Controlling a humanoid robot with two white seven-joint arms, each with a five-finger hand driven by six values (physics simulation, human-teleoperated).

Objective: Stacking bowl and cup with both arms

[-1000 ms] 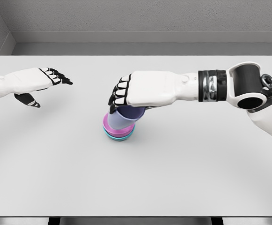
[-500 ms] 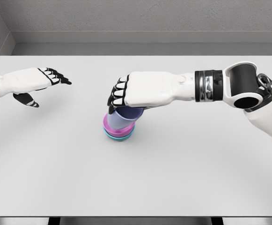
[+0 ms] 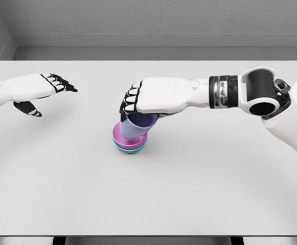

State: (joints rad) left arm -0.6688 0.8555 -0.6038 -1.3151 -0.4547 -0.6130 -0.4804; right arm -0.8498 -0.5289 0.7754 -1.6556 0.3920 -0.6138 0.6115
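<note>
Table near edge (image 3: 148,236): pale grey top ends at a thin lip along the bottom of the view; dark gaps show beneath it.
Table top (image 3: 189,189): flat, matte, light grey, wide across the whole view; soft shadows lie under both arms.
Teal bowl (image 3: 130,148): lowest piece of the stack, standing on the table a little left of centre; only its rim and a thin band of wall show.
Pink bowl (image 3: 121,137): nested inside the teal bowl, its magenta wall rising above the teal rim.
Cup (image 3: 137,125): lavender, sitting in the pink bowl, tilted so the mouth leans up and to the right; inside looks darker purple; contents cannot be made out.
Right hand (image 3: 151,99): arm comes in from the right edge, palm down directly over the stack; fingers curled down around the upper part of the cup, gripping it; dark fingertips (image 3: 125,108) drop over the cup's left side.
Right forearm: white shell with a black and metal wrist band, a black cylindrical joint further right.
Left hand (image 3: 33,89): enters from the left edge, well apart from the stack, hovering above the table; fingers stretched out and relaxed, pointing right, thumb hanging below; holds nothing.
Back of table: far edge runs straight across, meeting a darker grey strip.
Room: grey textured wall (image 3: 148,18) behind, a corner at far left.
</note>
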